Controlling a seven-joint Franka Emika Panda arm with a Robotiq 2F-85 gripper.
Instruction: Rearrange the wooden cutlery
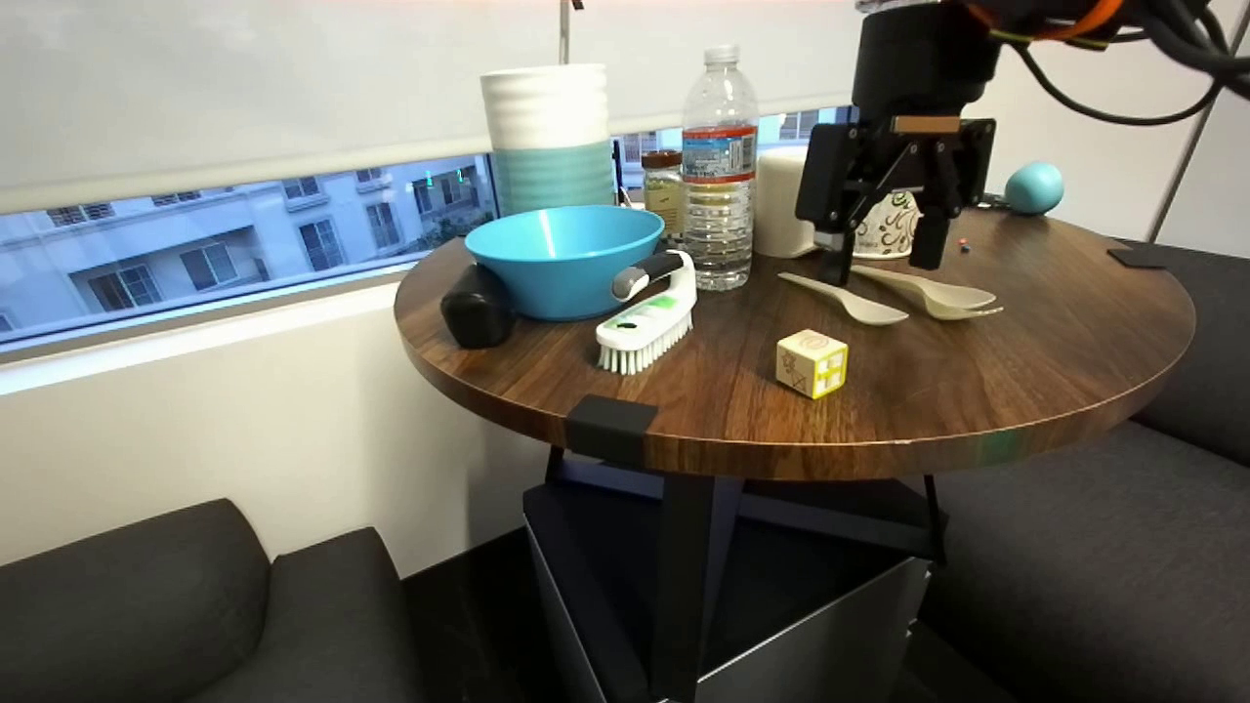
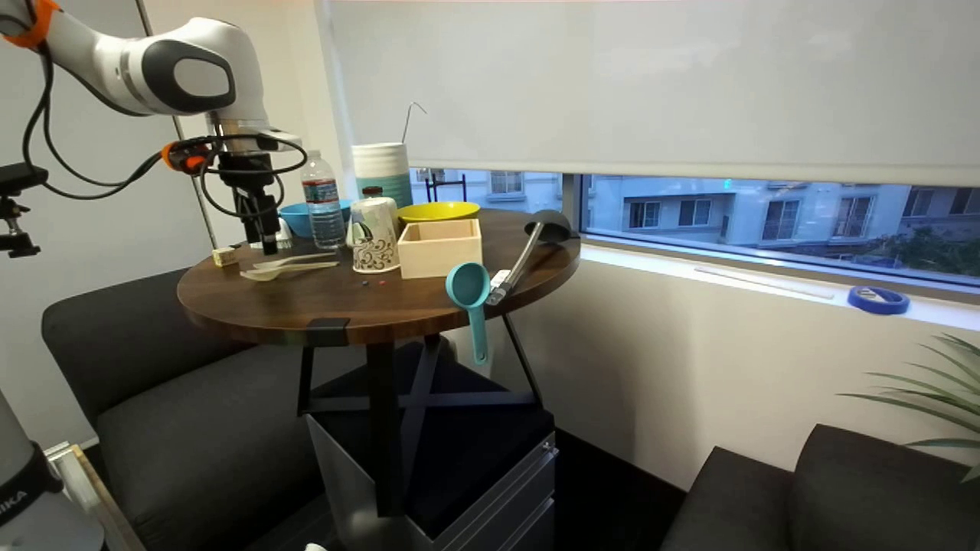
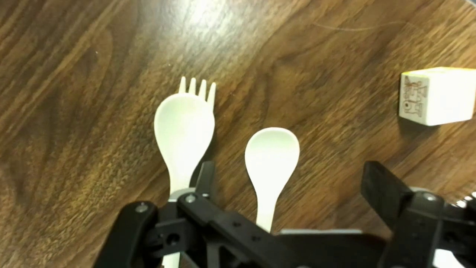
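- Tool (image 3: 290, 171) sits nearest the camera, fingers spread wide.
- Pale spoon (image 3: 272, 158) lies on the desk (image 3: 93, 111), seen between them.
- Left of it in the wrist view, another spoon (image 3: 184, 130) lies over a fork (image 3: 202, 90).

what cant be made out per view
Wrist view: pale tan wooden fork, mostly hidden by a pale tan wooden spoon.
Wrist view: separate pale tan wooden spoon, handle end behind the black gripper.
In an exterior view: pale wooden box, floor hidden by near walls.
In an exterior view: clear plastic bottle, fine print too small.
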